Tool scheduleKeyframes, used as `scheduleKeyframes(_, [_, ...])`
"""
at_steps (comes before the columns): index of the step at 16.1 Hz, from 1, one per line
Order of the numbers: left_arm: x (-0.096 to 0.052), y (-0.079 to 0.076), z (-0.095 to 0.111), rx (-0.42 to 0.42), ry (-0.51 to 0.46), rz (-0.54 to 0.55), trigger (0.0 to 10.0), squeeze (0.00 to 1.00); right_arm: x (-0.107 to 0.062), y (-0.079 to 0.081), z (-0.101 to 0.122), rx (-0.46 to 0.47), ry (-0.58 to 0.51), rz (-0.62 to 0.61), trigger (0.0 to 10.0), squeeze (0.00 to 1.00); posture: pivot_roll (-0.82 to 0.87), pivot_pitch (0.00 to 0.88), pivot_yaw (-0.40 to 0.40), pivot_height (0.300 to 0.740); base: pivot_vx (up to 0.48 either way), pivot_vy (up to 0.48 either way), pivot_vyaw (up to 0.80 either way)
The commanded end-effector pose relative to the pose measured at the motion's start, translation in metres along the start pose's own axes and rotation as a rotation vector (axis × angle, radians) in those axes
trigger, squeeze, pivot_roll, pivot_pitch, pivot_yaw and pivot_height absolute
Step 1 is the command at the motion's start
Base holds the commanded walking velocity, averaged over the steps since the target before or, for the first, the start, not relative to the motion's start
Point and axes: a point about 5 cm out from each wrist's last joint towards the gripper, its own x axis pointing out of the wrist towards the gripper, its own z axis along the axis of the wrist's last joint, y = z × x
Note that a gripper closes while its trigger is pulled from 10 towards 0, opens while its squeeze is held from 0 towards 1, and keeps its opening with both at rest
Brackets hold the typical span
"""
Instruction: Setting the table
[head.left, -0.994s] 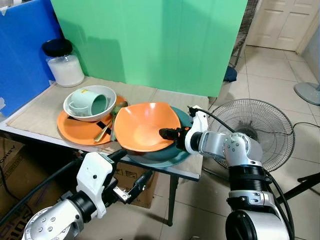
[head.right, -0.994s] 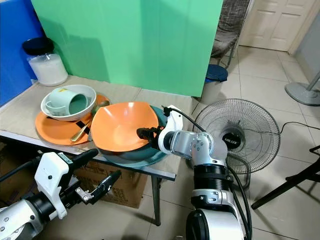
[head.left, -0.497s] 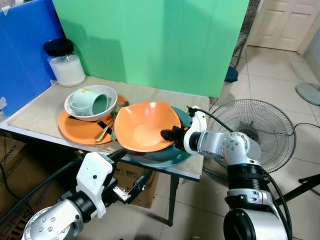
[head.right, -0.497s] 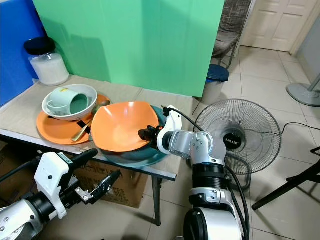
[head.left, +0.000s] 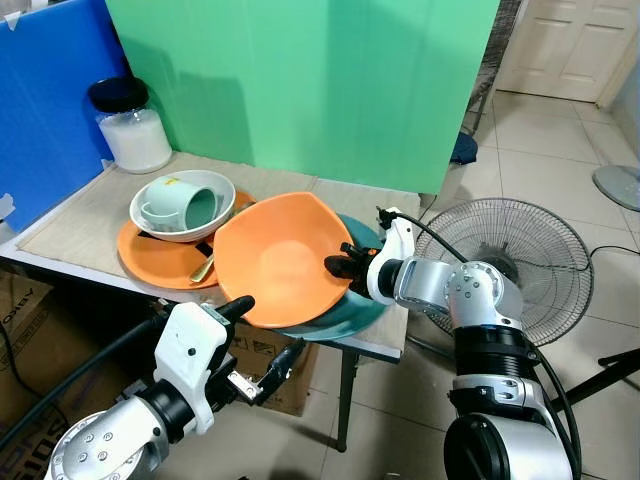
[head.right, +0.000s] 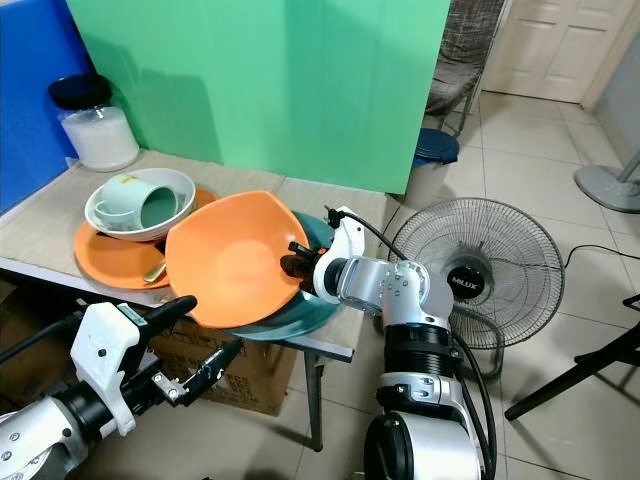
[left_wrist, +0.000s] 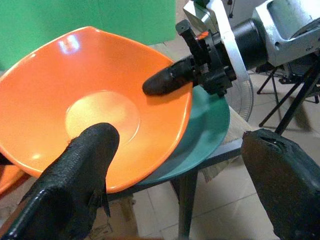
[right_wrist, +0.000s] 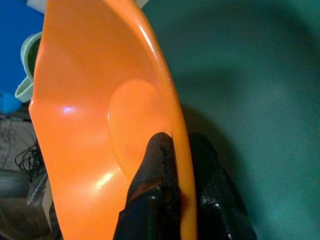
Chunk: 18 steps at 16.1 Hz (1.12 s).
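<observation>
Tilted up since the earlier frame: orange bowl (head.left: 275, 260), which lay nearly level on the teal plate (head.left: 350, 305), now is tilted partway with its hollow facing the near left, its raised right rim pinched by the right hand (head.left: 340, 266). Right wrist view confirms grip: one black finger (right_wrist: 152, 195) inside the bowl, the other on the outer side, rim clamped between them, teal plate behind. Teal plate sits at the near right edge of the counter (head.left: 70, 225), partly overhanging, and lies flat. Left hand (head.left: 262, 340) hangs in front of the counter's near edge, fingers spread apart and holding nothing; left wrist view shows its two black fingers (left_wrist: 75, 185) wide on either side of the bowl, not touching it. Left of the bowl: orange plate (head.left: 150, 260) carrying a white bowl (head.left: 180, 205) with a pale green mug (head.left: 180, 210) lying on its side inside. A golden utensil (head.left: 203, 270) rests on the orange plate, mostly hidden behind the orange bowl. Far left corner: lidded jar (head.left: 130, 125) of white contents. Green and blue boards stand behind the counter. Floor fan (head.left: 510, 265) on the tiles to the right.
</observation>
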Motion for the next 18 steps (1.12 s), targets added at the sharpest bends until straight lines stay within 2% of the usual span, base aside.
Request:
scheduleKeyframes(1, [0.002, 0.001, 0.001, 0.009, 0.003, -0.007, 10.0, 0.00, -0.003, 0.001, 0.005, 0.026, -0.026, 0.008, 0.0, 0.00, 0.00, 0.000, 0.021, 0.740, 0.000, 0.000, 0.00])
scheduleKeyframes(6, [0.011, 0.009, 0.006, 0.029, -0.026, -0.015, 10.0, 0.00, -0.016, 0.006, 0.025, 0.151, -0.153, 0.090, 0.0, 0.00, -0.01, 0.000, 0.049, 0.740, 0.000, 0.000, 0.00])
scheduleKeyframes(9, [0.017, 0.012, 0.014, 0.032, -0.066, -0.011, 10.0, 0.00, -0.040, 0.014, 0.047, 0.133, -0.304, 0.175, 0.0, 0.00, -0.02, 0.000, 0.057, 0.740, 0.000, 0.000, 0.00])
scheduleKeyframes(10, [0.018, 0.012, 0.015, 0.029, -0.075, -0.014, 10.0, 0.00, -0.054, 0.016, 0.056, 0.128, -0.375, 0.218, 0.0, 0.00, -0.03, 0.000, 0.061, 0.740, 0.000, 0.000, 0.00])
scheduleKeyframes(11, [0.019, 0.010, 0.016, 0.027, -0.079, -0.018, 10.0, 0.00, -0.068, 0.017, 0.063, 0.102, -0.441, 0.247, 4.2, 0.00, -0.03, 0.000, 0.062, 0.740, 0.000, 0.000, 0.00])
scheduleKeyframes(12, [0.021, 0.010, 0.015, 0.027, -0.077, -0.017, 10.0, 0.00, -0.079, 0.018, 0.068, 0.066, -0.492, 0.262, 10.0, 0.00, -0.04, 0.000, 0.065, 0.740, 0.000, 0.000, 0.00])
scheduleKeyframes(13, [0.025, 0.009, 0.016, 0.033, -0.079, -0.010, 10.0, 0.00, -0.098, 0.018, 0.072, -0.088, -0.590, 0.228, 10.0, 0.00, -0.04, 0.000, 0.065, 0.740, 0.000, 0.000, 0.00])
scheduleKeyframes(14, [0.027, 0.011, 0.017, 0.042, -0.082, 0.009, 10.0, 0.00, -0.104, 0.016, 0.074, -0.145, -0.632, 0.181, 10.0, 0.00, -0.04, 0.000, 0.063, 0.740, 0.000, 0.000, 0.00])
scheduleKeyframes(15, [0.032, 0.018, 0.022, 0.083, -0.112, 0.098, 10.0, 0.00, -0.120, 0.006, 0.078, -0.228, -0.752, 0.043, 10.0, 0.00, -0.05, 0.000, 0.065, 0.740, 0.000, 0.000, -0.77])
scheduleKeyframes(16, [0.037, 0.025, 0.028, 0.113, -0.155, 0.186, 10.0, 0.00, -0.134, -0.004, 0.079, -0.228, -0.851, -0.045, 10.0, 0.00, -0.05, 0.000, 0.069, 0.740, 0.000, 0.000, -0.77])
scheduleKeyframes(18, [0.043, 0.031, 0.036, 0.102, -0.199, 0.275, 10.0, 0.00, -0.149, -0.018, 0.075, -0.209, -0.928, -0.140, 10.0, 0.00, -0.06, 0.000, 0.072, 0.740, 0.000, 0.000, -0.78])
